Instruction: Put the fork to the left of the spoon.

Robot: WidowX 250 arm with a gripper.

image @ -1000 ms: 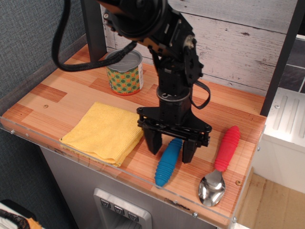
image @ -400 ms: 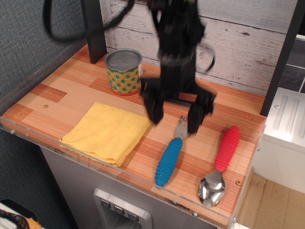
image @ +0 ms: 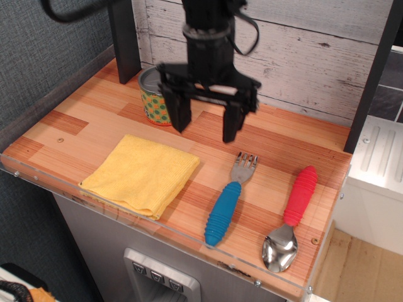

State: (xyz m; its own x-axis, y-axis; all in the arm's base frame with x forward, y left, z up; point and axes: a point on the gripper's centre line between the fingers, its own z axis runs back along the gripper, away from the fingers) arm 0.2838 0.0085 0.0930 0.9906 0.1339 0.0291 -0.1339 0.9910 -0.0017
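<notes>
The end effector (image: 204, 117) has lifted away from the fork (image: 228, 200), fingers spread and empty, leaving it flat on the table (image: 75, 119) left of the spoon (image: 291, 217), near the front edge, while its body half hides the patterned can (image: 153, 95).

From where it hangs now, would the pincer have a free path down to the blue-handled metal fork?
Probably yes: the open pincer hangs above and behind the blue-handled metal fork, with nothing on or over it.
</notes>
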